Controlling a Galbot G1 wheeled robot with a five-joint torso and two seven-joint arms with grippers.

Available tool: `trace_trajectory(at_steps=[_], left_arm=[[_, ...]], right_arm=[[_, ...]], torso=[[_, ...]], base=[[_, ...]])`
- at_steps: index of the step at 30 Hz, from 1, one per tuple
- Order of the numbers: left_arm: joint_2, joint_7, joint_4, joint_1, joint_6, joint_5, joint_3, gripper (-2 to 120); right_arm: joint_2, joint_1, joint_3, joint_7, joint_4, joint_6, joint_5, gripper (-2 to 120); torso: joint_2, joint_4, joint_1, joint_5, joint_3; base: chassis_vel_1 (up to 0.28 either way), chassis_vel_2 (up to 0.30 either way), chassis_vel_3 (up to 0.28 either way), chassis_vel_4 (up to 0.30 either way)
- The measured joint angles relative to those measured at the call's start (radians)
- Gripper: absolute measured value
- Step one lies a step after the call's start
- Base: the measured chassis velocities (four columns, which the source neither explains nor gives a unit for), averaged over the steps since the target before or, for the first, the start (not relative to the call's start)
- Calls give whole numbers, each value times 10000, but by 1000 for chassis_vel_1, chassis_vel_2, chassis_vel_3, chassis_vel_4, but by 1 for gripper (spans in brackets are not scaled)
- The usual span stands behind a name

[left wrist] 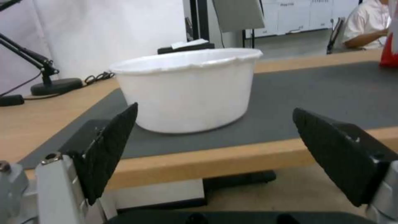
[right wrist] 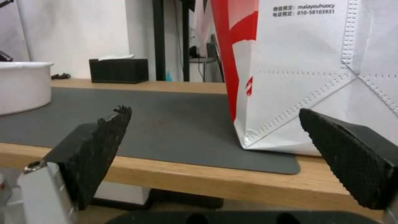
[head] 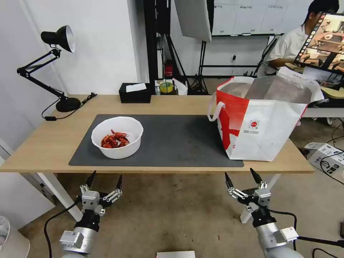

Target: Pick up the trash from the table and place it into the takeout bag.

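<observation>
Both grippers are held spread and empty in front of the table (head: pixel 43 150) edge — left gripper (head: pixel 106 178) facing the bowl (head: pixel 117 137) (shells inside), right gripper (head: pixel 240 175) facing the takeout bag (head: pixel 265 125).

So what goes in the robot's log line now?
left gripper: open, in front of table edge | right gripper: open, in front of edge | bowl of crayfish shells: on mat | takeout bag: upright

Just beyond the left gripper's (head: pixel 106 177) ridged matt black fingertip pads (left wrist: pixel 108 146), the smooth white round plastic bowl (head: pixel 117 137) sits on a matt dark grey mat (head: pixel 172 139) over light satin wood-grain tabletop (head: pixel 36 143). Past the right gripper (head: pixel 242 176), the red-and-white stitched woven-look bag (head: pixel 258 122) shows dull silver foil lining.
</observation>
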Motion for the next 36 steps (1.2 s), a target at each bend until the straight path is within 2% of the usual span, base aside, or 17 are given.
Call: trace_trajectory(at_steps=[2, 4, 8, 11, 12, 15, 16, 20, 21, 24, 26, 28, 29, 32, 33, 36], left_arm=[[210, -14, -320, -241, 345, -614, -79, 100], [333, -28, -443, -460, 516, -790, -147, 100], [846, -79, -485, -1319, 1006, -1455, -306, 100], [2062, -355, -486, -1956, 1708, -2656, -336, 100], [2062, -355, -486, -1956, 1708, -2656, -336, 100], [3349, -460, -307, -2469, 2183, -3741, -500, 100], [3349, -460, -307, -2469, 2183, -3741, -500, 100], [4988, -959, 424, -3905, 3034, -6015, 63, 100], [4988, -959, 424, -3905, 3034, -6015, 63, 100], [6175, -941, 1045, -5216, 3835, -7647, 746, 100], [6383, -906, 1174, -5422, 4088, -8032, 802, 100], [6970, -835, 1582, -5857, 4896, -9114, 802, 100], [6970, -835, 1582, -5857, 4896, -9114, 802, 100], [7338, -771, 2180, -6618, 5839, -9731, 1024, 100], [7338, -771, 2180, -6618, 5839, -9731, 1024, 100], [7475, -629, 2551, -7311, 6867, -10399, 1293, 100]], right_arm=[[-6, 7, -2, 0, 4, -9, 10, 100], [-7, 8, -3, 0, 4, -12, 15, 100], [-13, 16, -3, 0, 6, -22, 27, 100], [-17, 21, -2, 2, 8, -29, 40, 100], [-17, 21, -2, 2, 8, -29, 40, 100], [-18, 23, -2, -5, 11, -35, 43, 100], [-18, 23, -2, -5, 11, -35, 43, 100], [-22, 28, 1, -8, 15, -40, 49, 100], [-22, 28, 1, -8, 15, -40, 49, 100], [-23, 30, 2, -9, 20, -41, 52, 100], [-23, 30, 1, -9, 20, -42, 55, 100], [-23, 32, 2, -10, 20, -43, 56, 100], [-23, 32, 2, -10, 20, -43, 56, 100], [-24, 34, 2, -11, 22, -44, 57, 100], [-24, 34, 2, -11, 22, -44, 57, 100], [-24, 34, 2, -12, 23, -45, 60, 100]], torso=[[0, 1, 0, 0, 0], [0, 0, 0, 4, 0], [0, -3, 0, -1, 0], [0, -1, 1, -1, 1], [0, -1, 1, -1, 1], [0, 1, 1, 0, 1], [0, 1, 1, 0, 1], [-1, -1, 2, -5, 2], [-1, -1, 2, -5, 2], [0, -6, 2, 1, 2], [0, -5, 2, 0, 2], [-1, 0, 2, 0, 2], [-1, 0, 2, 0, 2], [0, 1, 1, 0, 1], [0, 1, 1, 0, 1], [-1, -1, 2, 2, 1]], base=[[0, 0, 0, 0], [0, 0, 0, 0], [0, 0, 0, 0], [0, 0, 0, 0], [0, 0, 0, 0], [0, 0, 0, 0], [0, 0, 0, 0], [0, 0, 0, 0], [0, 0, 0, 0], [0, 0, 0, 0], [0, 0, 0, 0], [0, 0, 0, 0], [0, 0, 0, 0], [0, 0, 0, 0], [0, 0, 0, 0], [0, 0, 0, 0]])
